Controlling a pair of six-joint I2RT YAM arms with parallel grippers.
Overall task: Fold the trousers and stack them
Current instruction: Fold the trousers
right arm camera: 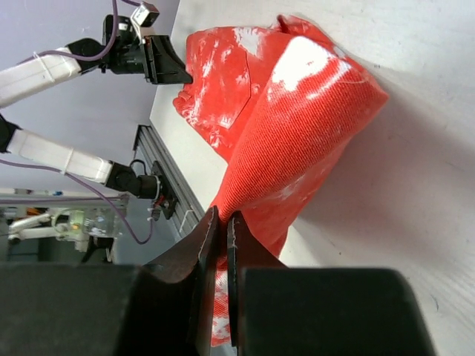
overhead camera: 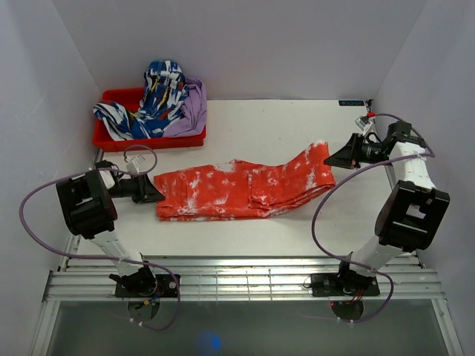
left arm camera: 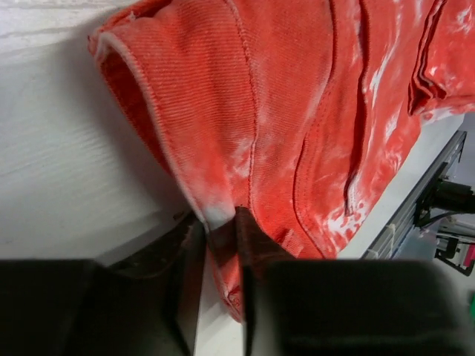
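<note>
The orange-red, white-blotched trousers [overhead camera: 245,189] lie stretched left to right across the middle of the white table. My left gripper [overhead camera: 157,191] is at their left end; in the left wrist view its jaws [left arm camera: 221,222] are closing on the hem edge of the trousers [left arm camera: 297,111], with fabric filling the narrow gap. My right gripper [overhead camera: 330,157] is at the right end, where the cloth rises off the table. In the right wrist view that gripper [right arm camera: 223,222] is shut on a pinched fold of the trousers [right arm camera: 297,111].
A red bin [overhead camera: 111,137] stands at the back left, holding a blue-and-white patterned garment [overhead camera: 156,96] and a purple one [overhead camera: 194,107]. White walls close in on three sides. A metal rail [overhead camera: 245,278] runs along the near table edge.
</note>
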